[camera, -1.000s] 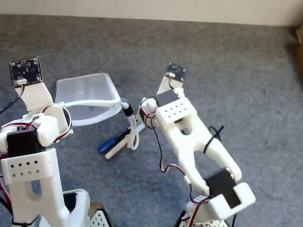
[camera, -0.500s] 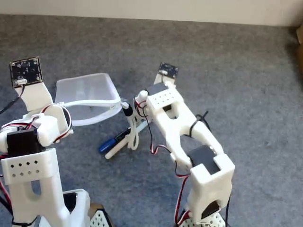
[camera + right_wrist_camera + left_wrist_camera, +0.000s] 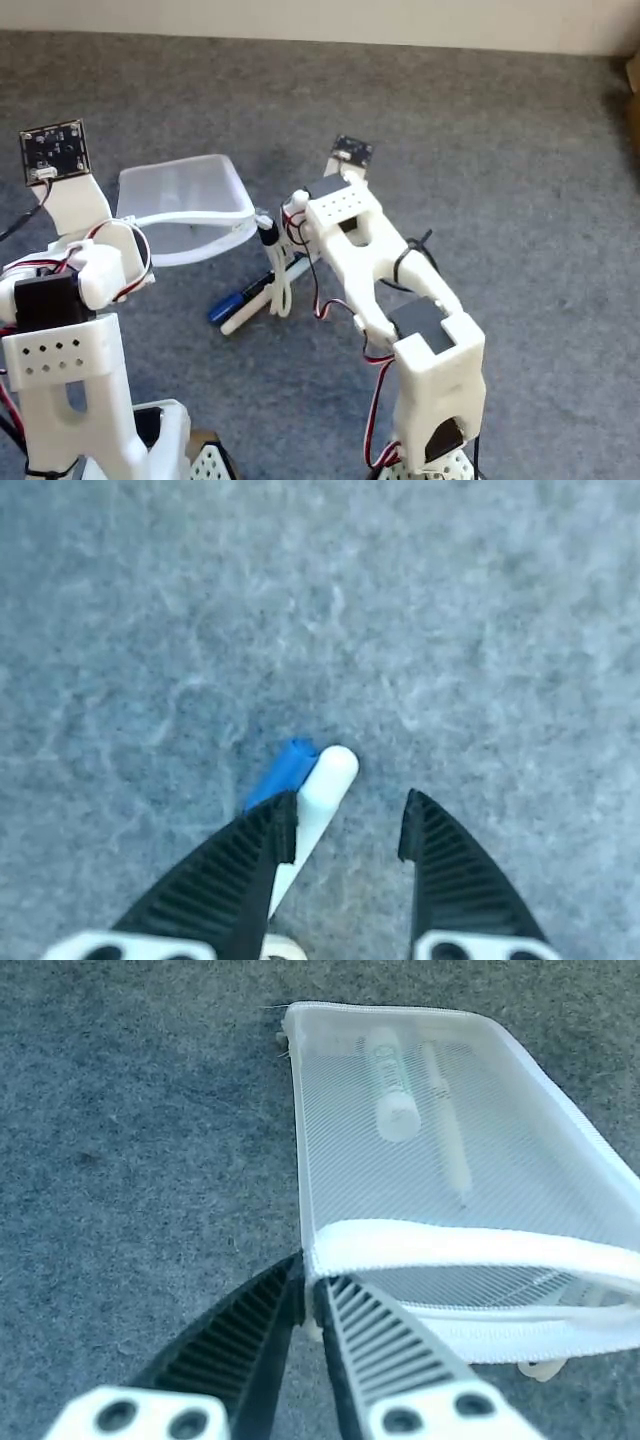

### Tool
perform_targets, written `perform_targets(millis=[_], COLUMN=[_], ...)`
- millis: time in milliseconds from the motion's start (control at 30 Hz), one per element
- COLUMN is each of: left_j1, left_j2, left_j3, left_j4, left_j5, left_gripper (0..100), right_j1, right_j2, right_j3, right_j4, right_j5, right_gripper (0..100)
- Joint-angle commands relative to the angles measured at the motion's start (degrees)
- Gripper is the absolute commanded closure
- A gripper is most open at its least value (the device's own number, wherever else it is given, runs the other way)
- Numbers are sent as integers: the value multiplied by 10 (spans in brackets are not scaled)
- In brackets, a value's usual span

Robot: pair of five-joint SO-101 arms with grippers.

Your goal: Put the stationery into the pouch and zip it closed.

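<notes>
Two pens lie under the right claw (image 3: 350, 808), whose jaws stand apart, the white pen (image 3: 318, 790) at one jaw's tip and the blue pen (image 3: 280, 775) close alongside it. Both look like light, stiff, smooth plastic barrels, apt to roll or slip, so a pinch across mid-barrel seems safest. The left claw (image 3: 308, 1275) is clamped on the woven rim of the pouch (image 3: 450, 1245), soft, floppy translucent mesh already holding a tube (image 3: 388, 1080) and a thin stick (image 3: 447, 1140), on grey carpet (image 3: 500, 150).

This looks like a hobby or lab robotics bench indoors. The worktop (image 3: 520, 130) is covered in grey, carpet-like felt, a pale wall strip (image 3: 350, 20) runs well beyond the right pincer (image 3: 350, 815), and the white printed arms (image 3: 380, 270) trail bare servo wires.
</notes>
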Motion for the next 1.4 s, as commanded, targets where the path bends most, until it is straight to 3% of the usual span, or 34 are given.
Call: perform_targets(millis=[0,333,533,833,1000,1367], left_j1=[-7,-7,-7,-8,-8,-8], left_j2=[0,0,0,0,0,0], left_j3=[-6,-6,-6,-5,-5,-5], left_j4=[-9,-8,-8,-8,-8,-8], left_j5=[2,2,2,2,2,2], left_gripper=[993,993,993,993,993,993], right_j1=[-2,-27,-27,-18,-17,-17], right_j2=[4,28,29,25,24,26], right_j3=[-27,-27,-27,-27,-35,-169], right_j4=[-1,-1,-1,-1,15,176], right_j5=[-1,-1,27,35,115,209], right_gripper=[836,837,954,964,965,995])
